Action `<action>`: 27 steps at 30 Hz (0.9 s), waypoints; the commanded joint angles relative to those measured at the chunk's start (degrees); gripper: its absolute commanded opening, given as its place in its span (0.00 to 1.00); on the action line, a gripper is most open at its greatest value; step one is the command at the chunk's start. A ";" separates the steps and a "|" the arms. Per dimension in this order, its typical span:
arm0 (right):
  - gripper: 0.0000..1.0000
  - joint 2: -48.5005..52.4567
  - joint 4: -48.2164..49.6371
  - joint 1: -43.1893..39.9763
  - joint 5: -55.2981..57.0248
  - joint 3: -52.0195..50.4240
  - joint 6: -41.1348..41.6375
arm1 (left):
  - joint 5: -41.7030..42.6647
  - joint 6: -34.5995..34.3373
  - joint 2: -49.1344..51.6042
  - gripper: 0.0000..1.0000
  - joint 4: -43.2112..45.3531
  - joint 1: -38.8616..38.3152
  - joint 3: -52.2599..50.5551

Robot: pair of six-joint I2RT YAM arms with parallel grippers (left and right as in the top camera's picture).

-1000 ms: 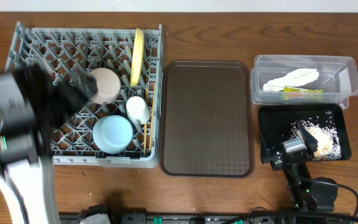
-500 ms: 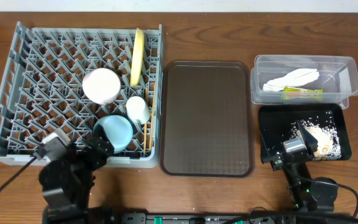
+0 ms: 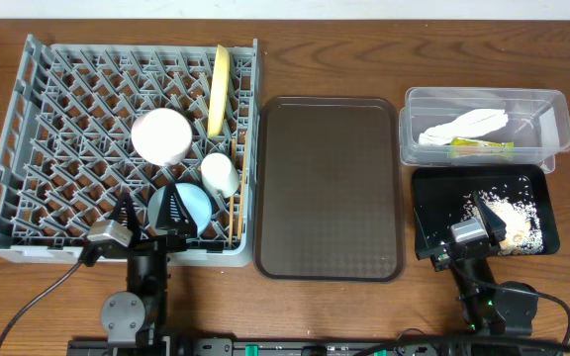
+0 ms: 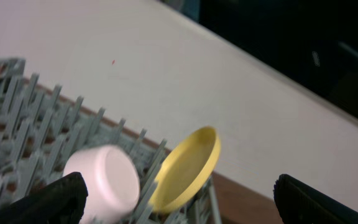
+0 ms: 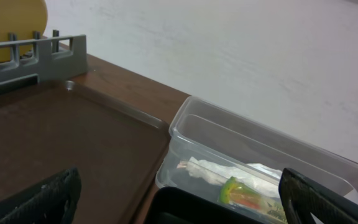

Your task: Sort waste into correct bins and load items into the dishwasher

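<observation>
The grey dish rack [image 3: 57,119] holds the upright yellow plate [image 3: 220,89], the pinkish-white bowl [image 3: 161,135], the white cup [image 3: 219,174], the light blue bowl [image 3: 188,205] and the chopsticks [image 3: 236,213]. My left gripper [image 3: 146,214] is open and empty at the rack's front edge. Its wrist view shows the bowl [image 4: 104,180] and the plate [image 4: 188,165]. The clear tub [image 3: 552,109] holds the white wrapper [image 3: 466,126] and the packet [image 3: 481,148]. The black tray [image 3: 428,198] holds rice scraps [image 3: 518,213]. My right gripper [image 3: 483,220] is open and empty at its front.
The brown serving tray [image 3: 330,188] lies between the rack and the bins, with nothing on it. In the right wrist view the tub [image 5: 185,121], wrapper [image 5: 229,174] and packet [image 5: 253,199] lie ahead, with the brown tray [image 5: 61,137] to the left.
My left arm has drawn back from over the rack near the pinkish bowl to the rack's front edge. The right arm has not moved.
</observation>
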 commanded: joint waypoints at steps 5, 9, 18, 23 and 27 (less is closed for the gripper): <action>0.99 -0.31 -0.28 0.70 0.31 -0.07 -0.02 | -4.31 1.11 -1.57 0.98 -7.45 -0.61 -2.36; 0.99 -0.31 -0.26 0.70 0.31 -0.07 -0.02 | -3.93 10.40 -1.46 0.98 -16.06 -0.61 -2.36; 0.99 -0.28 -0.28 0.70 0.31 -0.07 -0.02 | -3.85 13.20 -1.36 0.98 -16.09 -1.79 -2.36; 0.99 -0.31 -0.28 0.70 0.31 -0.07 -0.04 | -3.85 13.20 -1.31 0.98 -16.09 -1.79 -2.36; 0.99 -0.28 -0.26 0.70 0.31 -0.07 -0.02 | -3.85 13.20 -1.31 0.98 -16.09 -1.79 -2.36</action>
